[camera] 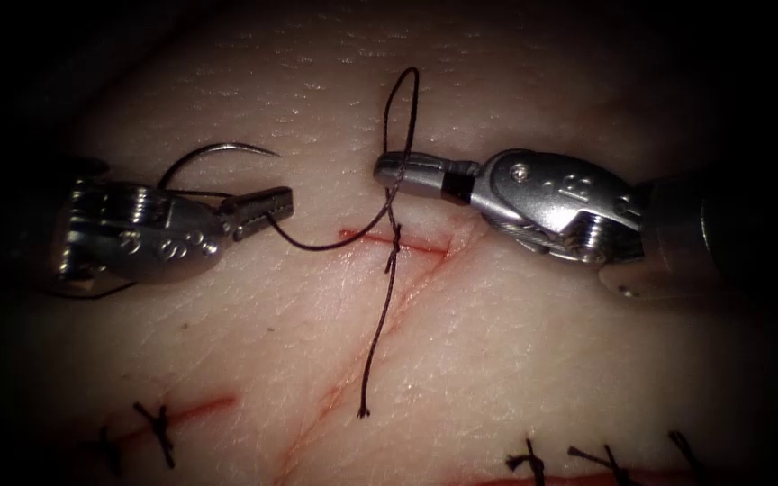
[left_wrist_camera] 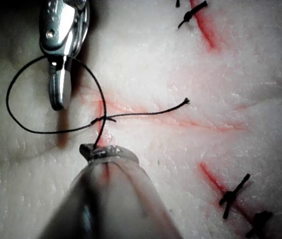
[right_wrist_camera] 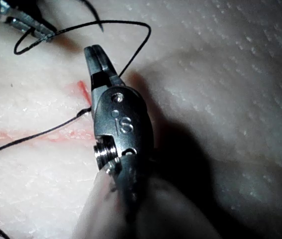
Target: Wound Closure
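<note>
Pale tissue (camera: 515, 360) fills my field, with a short red cut (camera: 407, 243) at the middle and fainter red lines running down from it toward the lower left. Finished stitches (camera: 159, 423) sit along the lower edge, at both left and right.

My left hand (camera: 267, 205) comes in from the left, jaws together on the thread (camera: 317, 245) right at their tip. The needle (camera: 218, 153) arcs up behind that hand, above the tissue and not in it, its point aimed right; I cannot tell whether the jaws also pinch its tail end.

From the left hand the thread dips, runs right and rises past the tip of my right hand into a tall loop above it. The loop's other side comes down to a knot (camera: 395, 238) on the cut. A free tail (camera: 375, 342) trails down from the knot to a frayed end on the tissue.

My right hand enters from the right, jaws together, tip just above the cut, with the thread crossing it. In the left wrist view the loop circles that hand; whether the jaws actually grip the strand I cannot tell.

On the right hand's wrist I read a stamped "S" (right_wrist_camera: 126, 124) in the right wrist view; the endoscope view shows raised marks there that look like "12" (camera: 574, 187). Stamped marks on the left hand are unreadable.
</note>
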Controlling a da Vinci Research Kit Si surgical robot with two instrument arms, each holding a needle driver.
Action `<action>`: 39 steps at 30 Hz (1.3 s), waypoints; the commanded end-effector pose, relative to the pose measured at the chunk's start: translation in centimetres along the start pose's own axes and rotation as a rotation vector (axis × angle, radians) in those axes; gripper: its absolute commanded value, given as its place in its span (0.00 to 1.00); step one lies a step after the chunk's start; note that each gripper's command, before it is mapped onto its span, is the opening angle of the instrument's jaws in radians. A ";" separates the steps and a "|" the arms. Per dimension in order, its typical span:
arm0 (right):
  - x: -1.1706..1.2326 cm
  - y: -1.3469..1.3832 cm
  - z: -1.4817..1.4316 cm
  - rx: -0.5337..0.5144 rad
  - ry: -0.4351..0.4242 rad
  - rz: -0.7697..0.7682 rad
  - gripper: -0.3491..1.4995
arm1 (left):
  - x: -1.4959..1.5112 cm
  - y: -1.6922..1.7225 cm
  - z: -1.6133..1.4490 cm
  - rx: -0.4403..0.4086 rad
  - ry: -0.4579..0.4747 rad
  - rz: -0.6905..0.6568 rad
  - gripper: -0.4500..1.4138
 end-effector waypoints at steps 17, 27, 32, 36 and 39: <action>0.13 -0.20 0.51 0.454 0.174 0.094 0.00 | -0.16 -0.05 0.66 -0.004 -0.040 0.032 0.00; 0.01 -0.30 0.42 0.666 0.125 0.060 0.00 | -0.36 -0.23 0.77 -0.014 -0.041 0.047 0.00; -0.17 -0.46 0.46 0.754 0.017 -0.005 0.00 | -0.36 -0.23 0.77 -0.022 -0.043 0.048 0.00; -0.33 -0.63 0.53 0.861 -0.145 -0.114 0.00 | -0.33 -0.19 0.75 -0.022 -0.045 0.047 0.00; -0.38 -0.69 0.57 0.913 -0.229 -0.204 0.00 | -0.31 -0.18 0.74 -0.024 -0.046 0.047 0.00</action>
